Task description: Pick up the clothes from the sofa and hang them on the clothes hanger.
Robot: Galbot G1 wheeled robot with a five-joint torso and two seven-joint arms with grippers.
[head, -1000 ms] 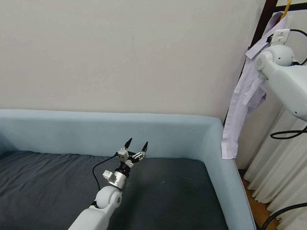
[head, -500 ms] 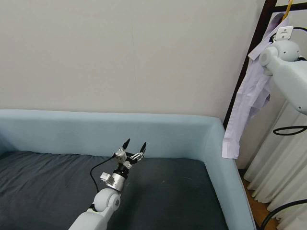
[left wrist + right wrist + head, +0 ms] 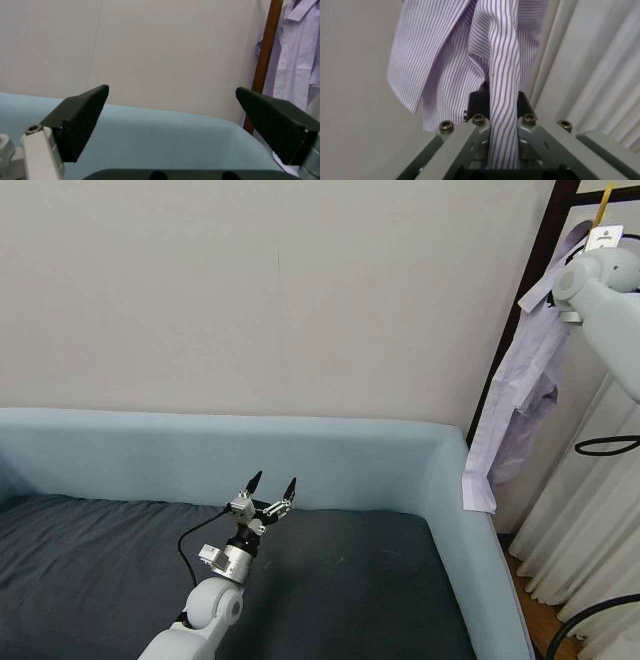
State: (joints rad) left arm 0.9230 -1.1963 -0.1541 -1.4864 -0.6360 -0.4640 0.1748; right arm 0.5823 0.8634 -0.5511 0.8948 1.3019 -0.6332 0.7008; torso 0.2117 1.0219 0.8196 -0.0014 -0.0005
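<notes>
The dark sofa seat lies open on every side of the left gripper, with free air between its widely spread fingers. The pale blue backrest and the wall close off the far side, and the sofa arm walls the right end. Past that arm it is crowded: the striped shirt hangs beside the dark post, the right gripper is clamped on its cloth, and a curtain and a looping cable stand close behind.

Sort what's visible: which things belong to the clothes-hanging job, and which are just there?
Job: striped shirt, clamped in the right gripper; dark rack pole; sofa.
Just there: left gripper, open above the sofa seat; curtain; wall.
</notes>
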